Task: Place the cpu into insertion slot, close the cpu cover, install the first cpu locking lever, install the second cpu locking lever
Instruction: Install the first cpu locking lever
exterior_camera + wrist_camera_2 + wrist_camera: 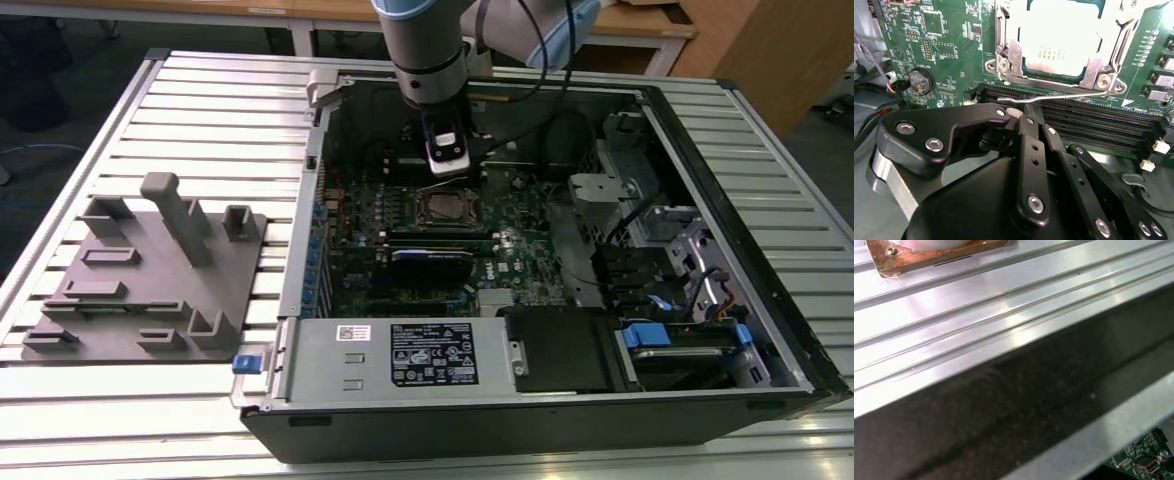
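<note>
In the second wrist view the cpu [1061, 37] lies flat in its socket, its silver top showing through the window of the cpu cover [1094, 65], which lies down over it. A thin wire locking lever [1069, 95] runs along the socket's near side, its bent end just at my fingertips. My gripper [1035, 117] is black, and its fingers [1026, 150] stand together, shut, touching or almost touching that lever. In the exterior view the gripper [449, 170] hangs just behind the insertion slot [445, 207], inside the open computer case.
Long black memory slots [1094, 125] lie between gripper and socket, and a coin battery [920, 80] sits to one side. A grey fixture [147, 270] stands on the slatted table [80, 400] at the exterior view's left. A power supply [400, 355] and drive bays [654, 335] fill the case's front.
</note>
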Motion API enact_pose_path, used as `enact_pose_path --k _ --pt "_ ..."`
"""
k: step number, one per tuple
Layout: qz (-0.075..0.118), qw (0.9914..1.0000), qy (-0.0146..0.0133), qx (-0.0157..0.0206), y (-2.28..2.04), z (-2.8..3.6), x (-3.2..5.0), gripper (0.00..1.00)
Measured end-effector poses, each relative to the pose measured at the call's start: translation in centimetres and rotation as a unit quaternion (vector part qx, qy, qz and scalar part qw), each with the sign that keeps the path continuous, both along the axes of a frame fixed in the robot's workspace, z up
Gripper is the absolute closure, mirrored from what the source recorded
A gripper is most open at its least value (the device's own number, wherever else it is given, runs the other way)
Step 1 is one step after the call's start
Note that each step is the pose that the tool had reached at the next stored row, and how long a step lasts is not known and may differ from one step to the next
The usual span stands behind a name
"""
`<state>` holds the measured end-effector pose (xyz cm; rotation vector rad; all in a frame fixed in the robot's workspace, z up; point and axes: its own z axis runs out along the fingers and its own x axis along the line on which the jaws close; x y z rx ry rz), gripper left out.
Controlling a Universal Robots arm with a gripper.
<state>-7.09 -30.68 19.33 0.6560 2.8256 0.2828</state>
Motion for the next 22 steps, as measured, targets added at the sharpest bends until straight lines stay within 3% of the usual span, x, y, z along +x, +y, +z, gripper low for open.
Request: enact_pose_path --k 7,22 --pt "0.0 1.0 0.0 0.0002 0.0 0.7 0.0 0.9" --pt "0.0 1.0 -0.0001 0.0002 0.0 1.04 0.0 0.9"
